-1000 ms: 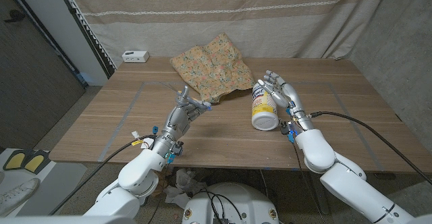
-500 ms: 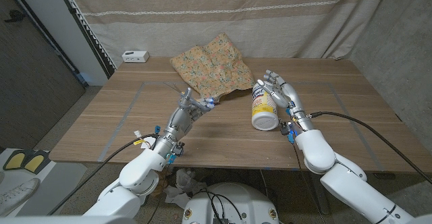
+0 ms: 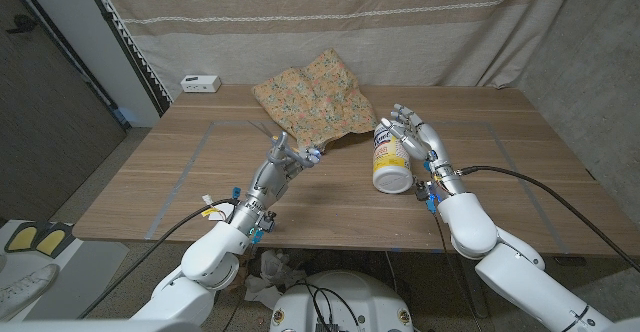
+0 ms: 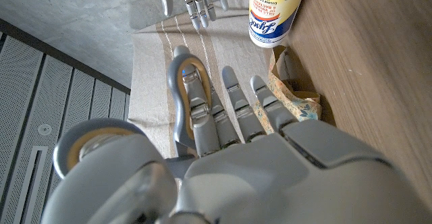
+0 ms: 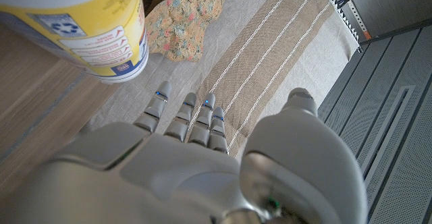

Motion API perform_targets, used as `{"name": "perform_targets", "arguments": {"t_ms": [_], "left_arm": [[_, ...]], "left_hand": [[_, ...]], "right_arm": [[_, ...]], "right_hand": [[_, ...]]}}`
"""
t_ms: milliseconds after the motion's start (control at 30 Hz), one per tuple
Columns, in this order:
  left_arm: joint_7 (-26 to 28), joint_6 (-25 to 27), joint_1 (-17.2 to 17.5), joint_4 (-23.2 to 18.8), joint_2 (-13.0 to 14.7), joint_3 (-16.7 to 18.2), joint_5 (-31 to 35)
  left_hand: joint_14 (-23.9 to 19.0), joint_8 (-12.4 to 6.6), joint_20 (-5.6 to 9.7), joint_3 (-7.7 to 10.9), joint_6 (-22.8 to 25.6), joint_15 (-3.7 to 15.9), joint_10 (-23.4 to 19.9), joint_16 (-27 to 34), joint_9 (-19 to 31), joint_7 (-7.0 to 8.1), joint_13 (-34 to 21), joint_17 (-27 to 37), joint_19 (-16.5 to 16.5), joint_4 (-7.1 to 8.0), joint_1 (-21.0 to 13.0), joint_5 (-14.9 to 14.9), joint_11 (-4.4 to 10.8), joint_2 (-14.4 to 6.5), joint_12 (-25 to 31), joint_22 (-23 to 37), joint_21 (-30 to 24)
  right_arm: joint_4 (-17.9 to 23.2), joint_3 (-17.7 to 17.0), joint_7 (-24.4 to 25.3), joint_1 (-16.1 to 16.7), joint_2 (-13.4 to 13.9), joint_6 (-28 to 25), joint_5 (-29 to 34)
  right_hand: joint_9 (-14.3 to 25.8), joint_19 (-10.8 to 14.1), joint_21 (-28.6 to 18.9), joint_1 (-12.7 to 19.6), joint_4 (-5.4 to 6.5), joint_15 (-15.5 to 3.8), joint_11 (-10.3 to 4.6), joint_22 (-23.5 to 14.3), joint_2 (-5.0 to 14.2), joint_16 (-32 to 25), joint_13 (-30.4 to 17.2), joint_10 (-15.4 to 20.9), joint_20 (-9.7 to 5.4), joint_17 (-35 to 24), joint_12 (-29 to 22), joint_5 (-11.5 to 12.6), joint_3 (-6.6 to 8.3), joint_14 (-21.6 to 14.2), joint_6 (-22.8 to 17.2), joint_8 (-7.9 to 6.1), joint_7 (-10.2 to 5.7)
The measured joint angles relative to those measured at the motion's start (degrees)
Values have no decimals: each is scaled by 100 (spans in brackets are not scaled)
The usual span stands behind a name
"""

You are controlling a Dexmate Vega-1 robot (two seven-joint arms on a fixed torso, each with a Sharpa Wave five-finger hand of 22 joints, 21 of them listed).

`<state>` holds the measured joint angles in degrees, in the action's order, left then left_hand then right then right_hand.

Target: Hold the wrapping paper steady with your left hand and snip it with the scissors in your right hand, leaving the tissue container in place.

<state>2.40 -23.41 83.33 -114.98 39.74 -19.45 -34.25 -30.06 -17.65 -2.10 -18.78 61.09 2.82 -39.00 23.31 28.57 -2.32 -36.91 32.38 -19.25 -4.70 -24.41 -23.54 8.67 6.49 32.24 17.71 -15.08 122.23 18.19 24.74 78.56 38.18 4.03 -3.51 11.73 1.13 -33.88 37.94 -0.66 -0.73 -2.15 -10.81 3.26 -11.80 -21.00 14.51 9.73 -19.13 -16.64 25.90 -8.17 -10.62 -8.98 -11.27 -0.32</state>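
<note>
Lying crumpled at the table's far middle, the wrapping paper [image 3: 315, 102] looks light and floppy, so press near its front edge. The left hand [image 3: 284, 156] holds scissors [image 4: 187, 96]. The right hand [image 3: 412, 132], fingers apart, stands beside the tissue container [image 3: 390, 156].

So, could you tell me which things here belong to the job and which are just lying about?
Job: paper, scissors in left hand, canister, right hand.
Lying about: white box, curtain.
</note>
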Motion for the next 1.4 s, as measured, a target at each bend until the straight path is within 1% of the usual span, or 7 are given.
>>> {"name": "perform_targets", "arguments": {"t_ms": [200, 567, 867, 967, 1033, 1233, 1400], "left_arm": [[4, -94, -2, 43, -35, -26, 42], [64, -269, 14, 119, -117, -61, 104], [126, -409, 43, 192, -226, -89, 147], [152, -476, 52, 227, -283, -99, 159], [160, -493, 55, 247, -315, -105, 166], [203, -589, 55, 326, -412, -132, 192], [219, -674, 37, 394, -481, -153, 219]], "left_hand": [[-274, -15, 28, 26, 30, 37, -257, 87, 48, 53, -139, 0, -28, -26, -119, -11, -167, -57, 280, 27, -44], [-579, -31, 28, 51, 65, 47, -354, 202, 128, 102, -466, 67, -28, -51, -293, -11, -256, -93, 660, 26, -44], [-897, -157, 69, 49, 239, 90, -509, 416, 251, 130, -902, 201, -69, -131, -531, -11, -384, -57, 1084, 10, -44], [-998, -216, 81, 65, 324, 107, -561, 529, 324, 129, -1177, 319, -84, -147, -660, -10, -418, -110, 1334, -10, -44], [-1049, -295, 78, 81, 453, 98, -693, 618, 397, 120, -1433, 429, -122, -166, -740, -11, -409, -128, 1542, -17, -44], [-1049, -422, 51, 66, 607, 97, -726, 773, 548, 110, -1940, 668, -158, -195, -882, -11, -417, -123, 1889, -43, -44], [-1049, -432, 67, 49, 618, 97, -662, 824, 628, 119, -1942, 773, -173, -212, -913, -10, -352, -91, 1987, -43, -44]], "right_arm": [[23, -3, 5, 15, 2, -11, 18], [89, -10, 21, 58, 8, -23, 62], [148, -15, 40, 95, 12, -36, 120], [168, -19, 45, 109, 12, -44, 134], [180, -23, 50, 122, 12, -56, 146], [207, -35, 67, 143, 12, -76, 172], [228, -48, 71, 159, 12, -82, 185]], "right_hand": [[0, 0, 0, 0, -24, 0, 0, 0, 0, 0, 0, 0, 0, 0, 0, 0, -24, 0, 0, 0, 0], [0, 0, 0, 0, -14, 0, -21, 0, 0, -29, 16, -20, 0, 3, 0, 0, -35, 0, 32, 0, 32], [0, 0, 42, 0, -4, 0, -19, 0, 0, -29, 28, -21, 0, 27, 0, 0, -51, 0, 52, 0, 11], [0, 0, 42, 0, -4, 0, 11, 0, 0, -29, 28, -51, 0, 27, 0, 0, -51, -1, 51, 0, 11], [0, 0, 42, 0, -4, 0, 11, 0, 0, -29, 28, -51, 0, 27, 0, 0, -51, 0, 51, 0, 11], [0, 0, 62, 0, -20, 24, 11, 0, 0, -29, 28, -51, 0, 27, 0, 0, -68, 23, 72, 0, -10], [1, 0, 62, 0, -20, 32, -20, 0, 0, -29, 28, -82, 0, 26, 0, 0, -68, 31, 71, 0, -9]]}}
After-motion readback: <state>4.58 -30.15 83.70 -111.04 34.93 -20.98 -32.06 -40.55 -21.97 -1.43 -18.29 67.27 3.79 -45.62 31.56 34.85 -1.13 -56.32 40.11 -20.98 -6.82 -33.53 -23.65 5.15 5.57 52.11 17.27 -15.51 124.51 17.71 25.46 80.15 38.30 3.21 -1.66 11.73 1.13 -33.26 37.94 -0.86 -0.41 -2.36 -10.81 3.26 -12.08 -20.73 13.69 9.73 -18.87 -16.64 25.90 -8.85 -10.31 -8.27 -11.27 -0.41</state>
